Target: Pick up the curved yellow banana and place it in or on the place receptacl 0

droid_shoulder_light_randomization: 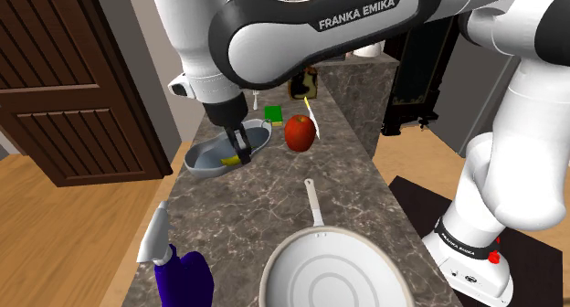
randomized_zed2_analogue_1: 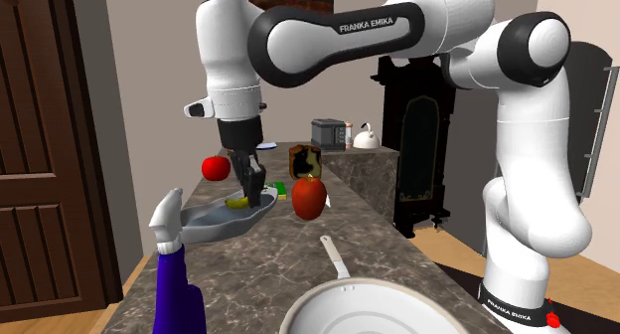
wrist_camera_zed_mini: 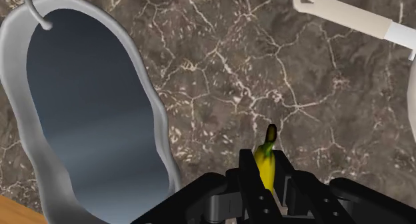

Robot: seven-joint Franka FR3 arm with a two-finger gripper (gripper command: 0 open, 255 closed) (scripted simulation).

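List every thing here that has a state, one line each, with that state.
Gripper: shut on the banana.
Banana: held, not yet set down in the grey dish.
Grey dish: empty.
White pan: empty.
Brown door: shut.
Spray bottle: upright.

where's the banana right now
Clasped in the gripper, the banana hangs by the grey dish's rim, left of the red apple in the shoulder view.

The banana [wrist_camera_zed_mini: 265, 164] sits in the pincer [wrist_camera_zed_mini: 267, 188] beside the dish [wrist_camera_zed_mini: 157, 123] on the counter [wrist_camera_zed_mini: 220, 56]
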